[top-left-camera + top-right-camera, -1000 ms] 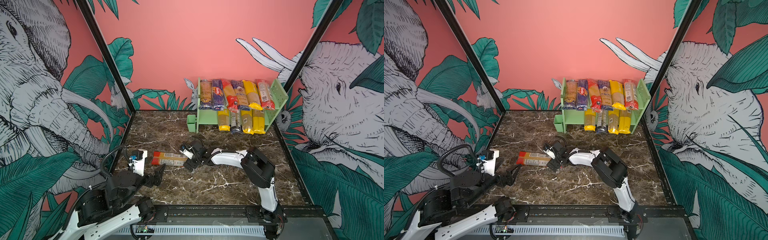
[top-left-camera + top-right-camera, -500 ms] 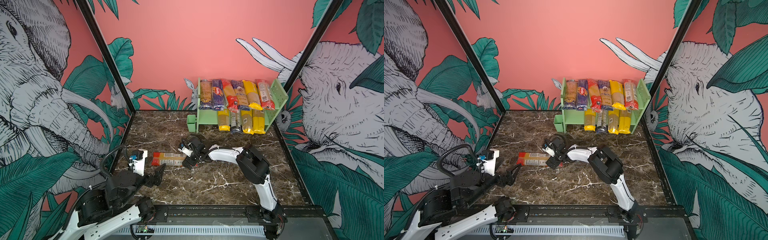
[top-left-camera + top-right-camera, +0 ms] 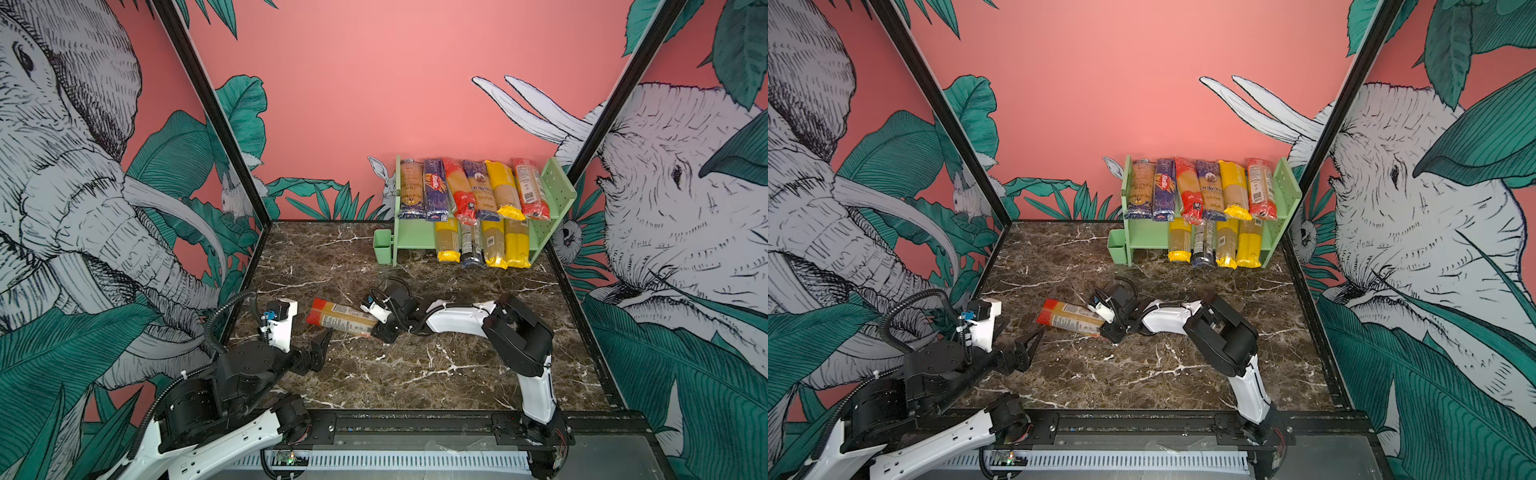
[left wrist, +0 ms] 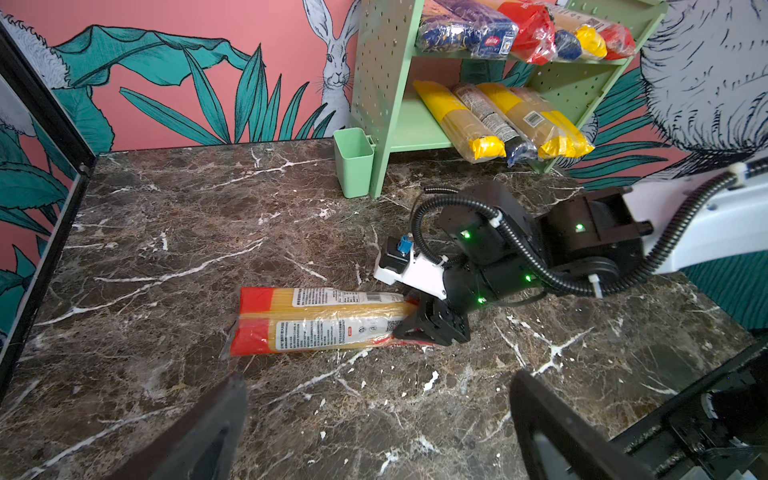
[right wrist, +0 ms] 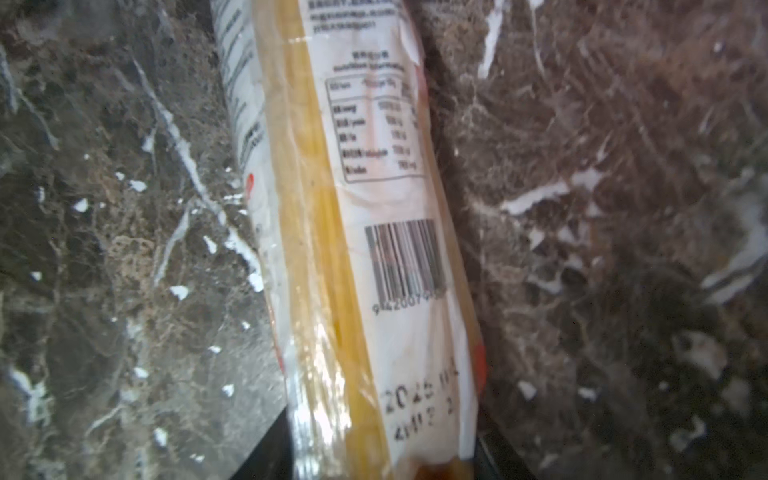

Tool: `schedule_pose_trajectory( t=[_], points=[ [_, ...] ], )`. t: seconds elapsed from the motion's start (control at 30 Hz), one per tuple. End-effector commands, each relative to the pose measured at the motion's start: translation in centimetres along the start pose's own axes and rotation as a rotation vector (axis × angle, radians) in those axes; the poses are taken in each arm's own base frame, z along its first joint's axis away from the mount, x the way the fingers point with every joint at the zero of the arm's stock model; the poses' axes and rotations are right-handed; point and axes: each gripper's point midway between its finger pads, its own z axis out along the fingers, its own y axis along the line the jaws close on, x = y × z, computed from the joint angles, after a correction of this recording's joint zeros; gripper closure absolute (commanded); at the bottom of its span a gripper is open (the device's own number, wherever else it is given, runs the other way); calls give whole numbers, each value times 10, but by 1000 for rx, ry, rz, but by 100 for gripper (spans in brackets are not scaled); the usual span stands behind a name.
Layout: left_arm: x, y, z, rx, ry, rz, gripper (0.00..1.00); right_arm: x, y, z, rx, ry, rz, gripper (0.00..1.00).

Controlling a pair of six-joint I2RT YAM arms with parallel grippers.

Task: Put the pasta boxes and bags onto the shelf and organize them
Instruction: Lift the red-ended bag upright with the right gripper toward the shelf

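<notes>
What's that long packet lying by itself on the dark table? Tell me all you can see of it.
The spaghetti bag is a long clear plastic pack of yellow strands, with red ends and white printed labels, one bearing a barcode. It lies flat on the marble table, well away from the shelf. The right gripper appears to pinch one end, with a finger against each side.
</notes>
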Motion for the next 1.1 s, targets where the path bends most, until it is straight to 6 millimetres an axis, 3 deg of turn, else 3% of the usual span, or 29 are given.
schedule_pose_trajectory(
  t=[0.0, 0.17, 0.37, 0.53, 0.83, 1.07],
  points=[
    [1, -1, 1, 11, -8, -25, 2, 67, 10, 5, -2, 192, 61, 68],
    [3, 0, -2, 22, -7, -52, 2, 74, 24, 4, -16, 192, 86, 100],
    [5, 3, -7, 29, -15, -79, 2, 60, 48, -6, -49, 122, 135, 100],
    [7, 5, -8, 23, -9, -76, 2, 33, 56, -33, -40, -31, 241, 100],
    [6, 2, -5, 22, -12, -59, 2, 11, 47, -78, 17, -196, 366, 100],
    [1, 2, -6, 22, -24, -48, 2, -7, 29, -144, 138, -342, 379, 100]
  ],
)
